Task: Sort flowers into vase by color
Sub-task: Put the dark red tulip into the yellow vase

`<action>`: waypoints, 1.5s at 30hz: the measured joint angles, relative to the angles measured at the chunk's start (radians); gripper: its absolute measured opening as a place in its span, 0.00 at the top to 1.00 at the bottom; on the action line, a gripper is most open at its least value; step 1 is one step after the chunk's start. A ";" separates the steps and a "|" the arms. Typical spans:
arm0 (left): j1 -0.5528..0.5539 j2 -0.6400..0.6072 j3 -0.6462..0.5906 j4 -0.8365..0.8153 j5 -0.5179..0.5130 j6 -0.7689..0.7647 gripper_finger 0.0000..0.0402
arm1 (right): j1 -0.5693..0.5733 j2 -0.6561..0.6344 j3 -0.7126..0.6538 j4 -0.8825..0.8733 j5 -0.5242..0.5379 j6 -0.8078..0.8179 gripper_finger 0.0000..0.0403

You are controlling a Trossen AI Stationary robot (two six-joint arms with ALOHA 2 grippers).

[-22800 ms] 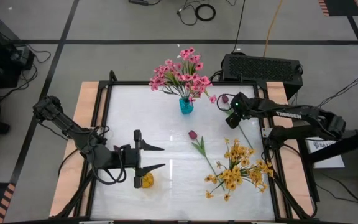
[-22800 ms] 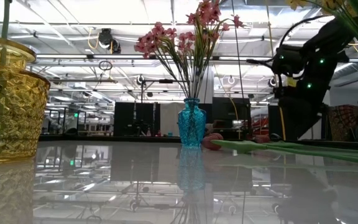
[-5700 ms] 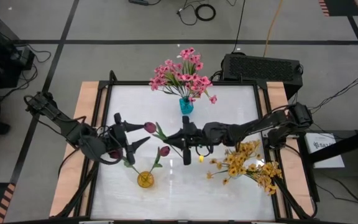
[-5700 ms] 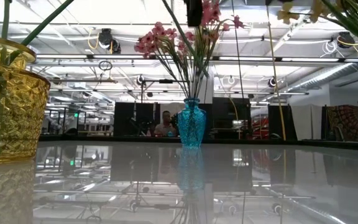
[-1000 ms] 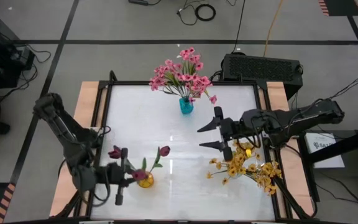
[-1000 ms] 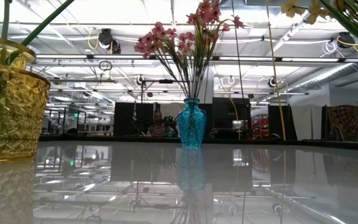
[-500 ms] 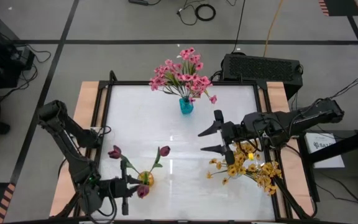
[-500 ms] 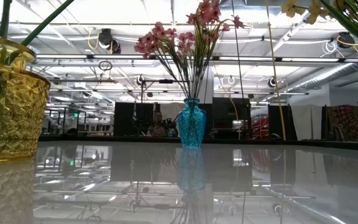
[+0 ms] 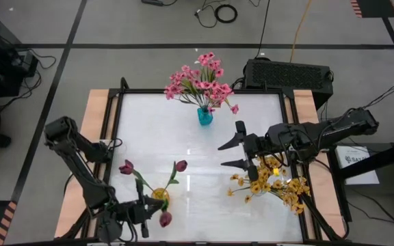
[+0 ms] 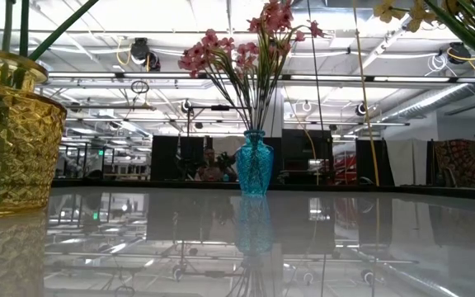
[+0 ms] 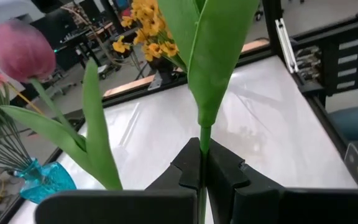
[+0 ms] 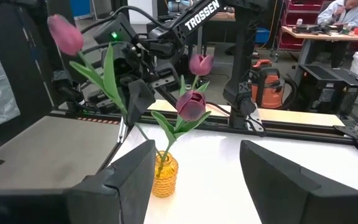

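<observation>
A yellow glass vase near the table's front left holds two dark pink tulips. My left gripper hovers beside it, shut on a third tulip, whose bud leans toward the near edge. That tulip's stem runs down toward the vase mouth. Pink flowers stand in a blue vase at the far middle. Yellow flowers sit at the right. My right gripper hangs open above the table beside them, with nothing in it. My left gripper pinches the tulip's green stem between its two fingers, just below the base of the leaf. The fingers come in roughly level from the table's left and lie across the stem. The tulip is tilted, its bud up and toward the near edge.
A black box lies behind the table's far right corner. A wooden rim and black frame run around the glossy white tabletop. Open tabletop lies between the two vases.
My left gripper has sunk and moved toward the table's near edge with the tulip, rolling as it went. The tulip has tipped, its bud now over the near edge side of the yellow vase. Two more stems now show at the vase in the low view.
</observation>
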 joint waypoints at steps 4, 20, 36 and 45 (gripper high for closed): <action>0.000 0.016 0.000 -0.007 0.002 -0.004 0.97 | 0.000 0.000 0.000 0.000 0.000 0.001 0.44; -0.015 0.020 0.000 -0.114 0.061 -0.072 0.78 | 0.000 0.000 0.000 -0.001 0.000 0.012 0.44; -0.098 0.014 0.000 -0.219 0.009 -0.245 0.44 | 0.000 0.000 0.000 -0.001 0.000 0.012 0.44; -0.106 -0.010 0.000 -0.211 -0.011 -0.297 0.48 | 0.000 0.000 0.000 -0.001 0.000 0.011 0.44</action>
